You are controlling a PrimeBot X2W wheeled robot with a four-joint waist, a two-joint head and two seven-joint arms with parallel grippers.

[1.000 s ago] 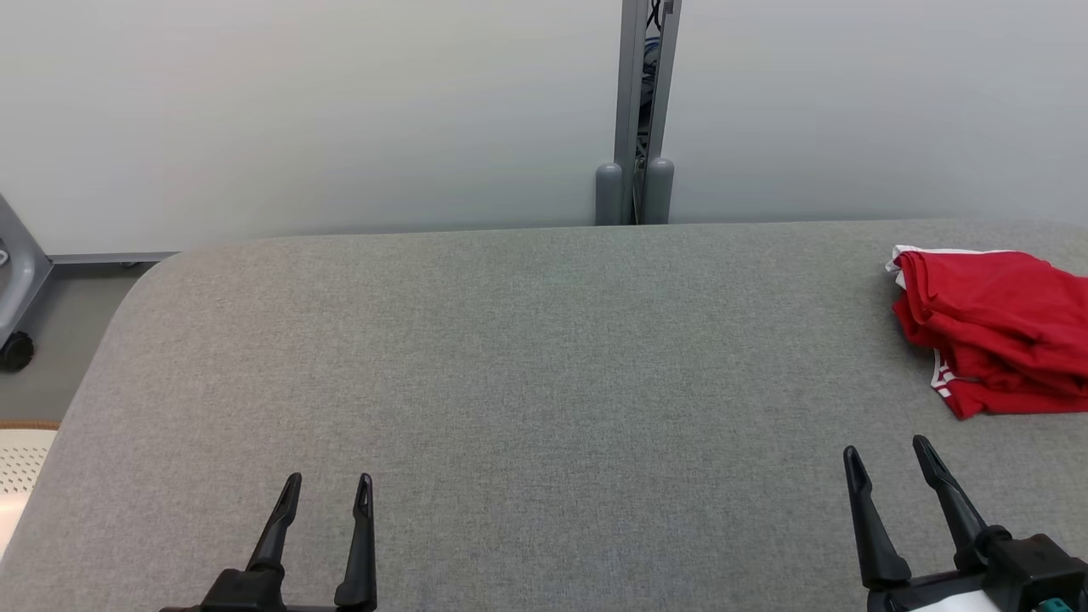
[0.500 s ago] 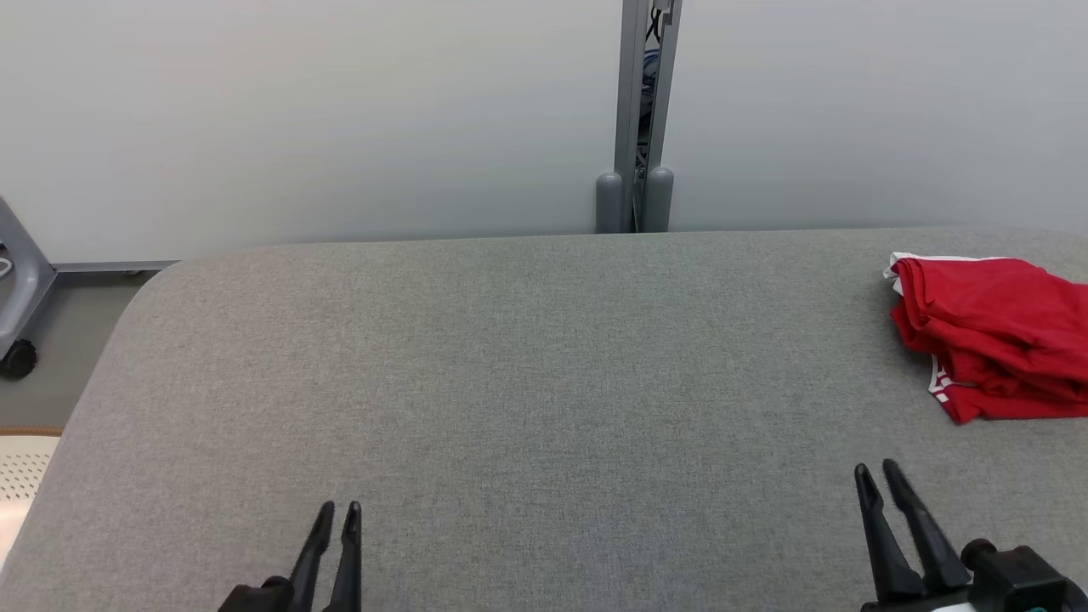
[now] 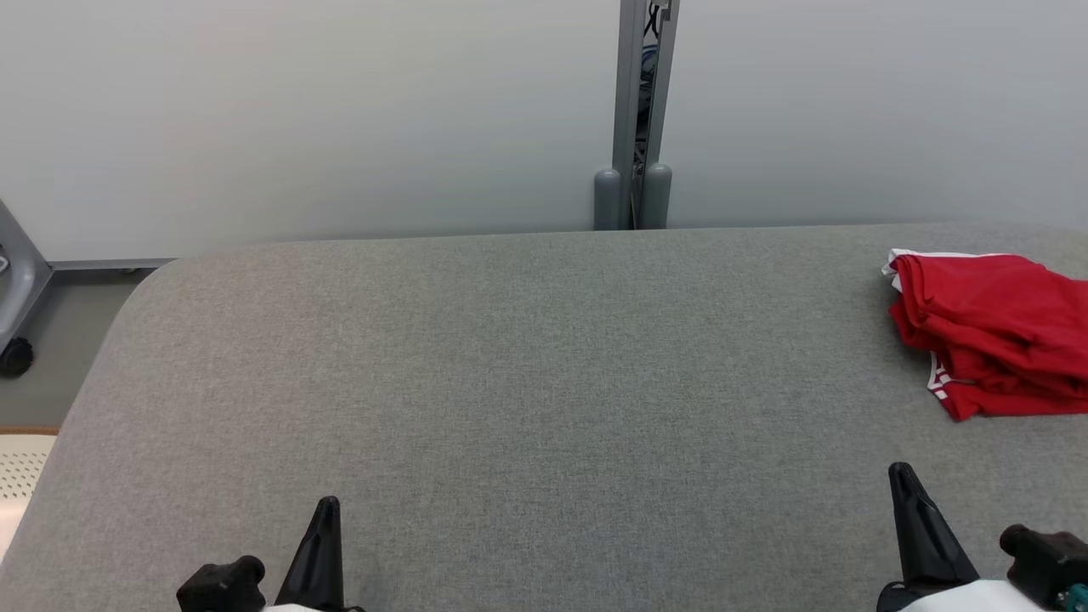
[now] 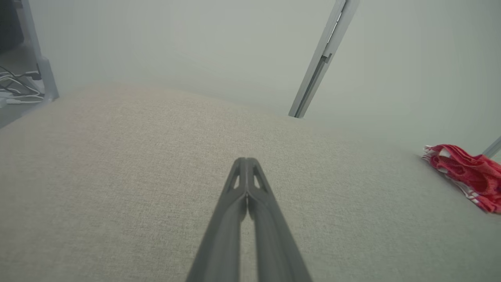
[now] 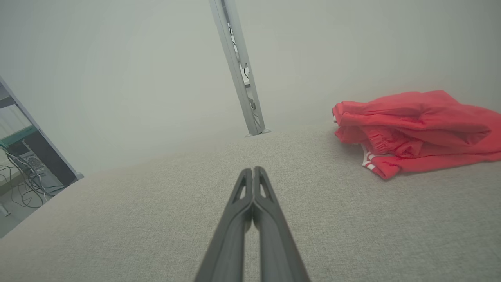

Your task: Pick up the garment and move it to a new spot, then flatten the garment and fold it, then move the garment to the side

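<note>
The garment (image 3: 994,333) is a red piece with white stripes, lying folded in a low pile at the right end of the grey table (image 3: 527,374). It also appears at the right in the left wrist view, garment (image 4: 467,174), and in the right wrist view, garment (image 5: 415,127). My left gripper (image 3: 326,510) is at the lower left, shut, fingers pressed together over bare cloth, gripper (image 4: 246,161). My right gripper (image 3: 903,476) is at the lower right, shut and empty, gripper (image 5: 253,170), a short way in front of and left of the garment.
A grey post (image 3: 635,115) stands behind the table's far edge against the pale wall. At the far left a wheeled grey stand (image 3: 15,297) is on the floor beside the table's rounded corner. A pale perforated object (image 3: 21,467) sits at the left edge.
Both grippers went from open to shut and drew back toward the bottom edge. The garment stays where it lay; the camera shifted slightly.
</note>
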